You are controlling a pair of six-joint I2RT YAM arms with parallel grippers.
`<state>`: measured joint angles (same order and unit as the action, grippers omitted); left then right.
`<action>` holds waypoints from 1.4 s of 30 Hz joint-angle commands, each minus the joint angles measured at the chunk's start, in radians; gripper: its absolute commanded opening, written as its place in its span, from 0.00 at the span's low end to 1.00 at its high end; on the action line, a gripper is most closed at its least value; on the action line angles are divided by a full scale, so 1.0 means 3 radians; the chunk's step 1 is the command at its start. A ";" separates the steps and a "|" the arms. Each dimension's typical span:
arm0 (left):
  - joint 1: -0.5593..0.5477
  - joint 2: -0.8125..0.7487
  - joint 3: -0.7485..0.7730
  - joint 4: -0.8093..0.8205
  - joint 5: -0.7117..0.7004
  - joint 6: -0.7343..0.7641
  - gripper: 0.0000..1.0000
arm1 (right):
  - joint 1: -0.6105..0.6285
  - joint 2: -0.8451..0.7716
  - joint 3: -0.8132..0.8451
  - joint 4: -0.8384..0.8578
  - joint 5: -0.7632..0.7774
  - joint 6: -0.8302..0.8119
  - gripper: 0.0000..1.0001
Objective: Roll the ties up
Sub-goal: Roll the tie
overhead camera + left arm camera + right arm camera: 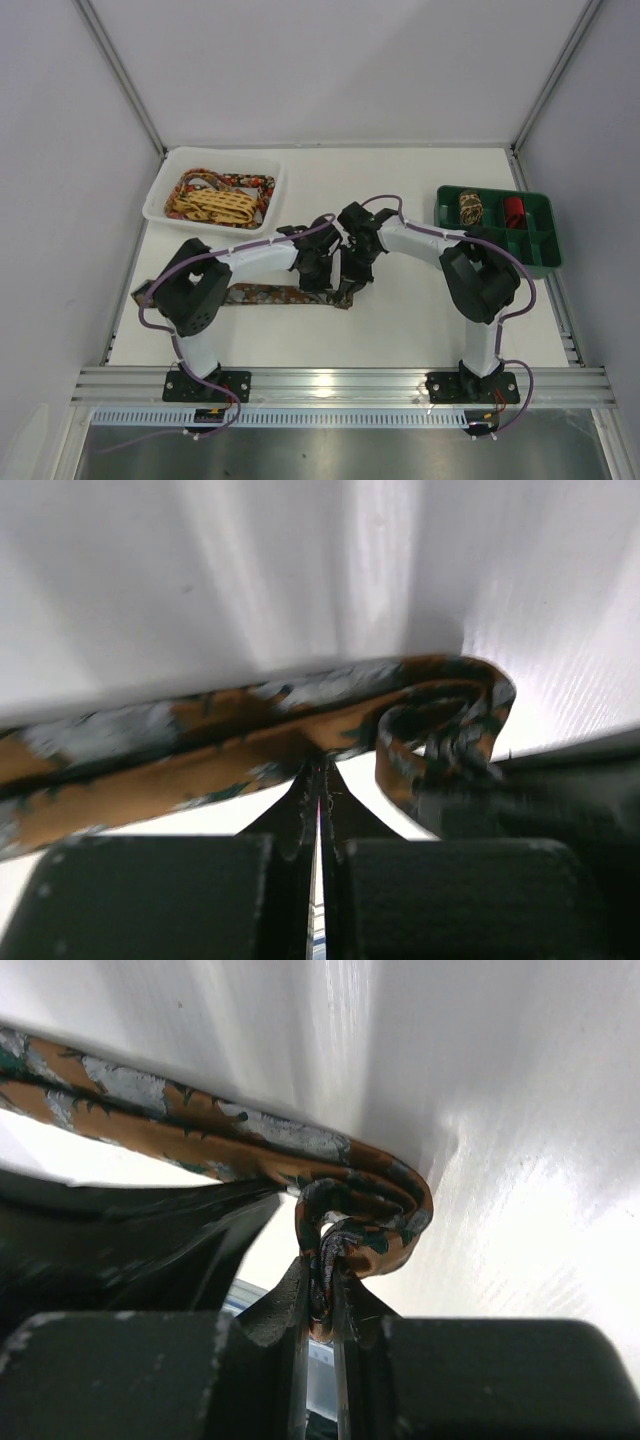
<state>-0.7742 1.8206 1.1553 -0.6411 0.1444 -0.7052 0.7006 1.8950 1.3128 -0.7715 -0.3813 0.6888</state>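
Note:
A dark brown and orange mottled tie (265, 295) lies flat along the table in front of the left arm. Its right end is curled over into the start of a coil (385, 1200). My right gripper (352, 278) is shut on that curled end, and fabric shows pinched between its fingers (322, 1280). My left gripper (318, 272) is shut, its tips (320, 768) against the near edge of the tie (200, 740), just left of the curl (440, 715). Nothing shows between its fingers.
A white tray (165, 195) at the back left holds a yellow lattice tie (215, 205) and a red-floral tie (250, 183). A green divided bin (545, 250) at the right holds a brown-yellow rolled coil (470, 208) and a red one (513, 212).

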 commanded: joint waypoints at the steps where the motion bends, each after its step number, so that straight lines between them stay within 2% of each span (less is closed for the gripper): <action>1: 0.0080 -0.0346 -0.0047 -0.0133 -0.0256 0.0141 0.01 | 0.0032 0.0100 0.0164 0.0031 0.0105 0.0020 0.15; 5: 0.0218 -0.0505 -0.0031 -0.0184 -0.0343 0.0172 0.01 | 0.0027 0.0095 0.0215 0.0030 0.0120 0.0020 0.14; 9: 0.0356 -0.0383 -0.0062 -0.0169 -0.0318 0.0259 0.01 | 0.0047 0.0187 0.0338 -0.0026 0.0115 0.0010 0.15; 15: 0.0367 -0.0132 -0.0276 0.0106 -0.0109 0.0224 0.00 | 0.0083 0.0407 0.0598 -0.0097 0.0105 -0.0015 0.27; 24: 0.0367 -0.0193 -0.0369 0.0112 -0.0082 0.0167 0.01 | 0.0109 0.0642 0.0829 -0.0036 -0.0017 -0.0010 0.29; 35: 0.0387 -0.0214 -0.0343 0.0056 -0.0088 0.0182 0.00 | 0.0129 0.0438 0.0401 0.0357 -0.0288 0.0031 0.42; 42: 0.0479 -0.0336 -0.0369 0.0030 -0.0042 0.0183 0.01 | 0.0119 0.0316 0.0063 0.0715 -0.0488 0.0056 0.40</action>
<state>-0.6506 1.7611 1.0641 -0.6197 0.1242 -0.6540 0.7288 2.0209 1.3743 -0.6128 -0.4973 0.7029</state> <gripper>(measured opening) 0.008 0.405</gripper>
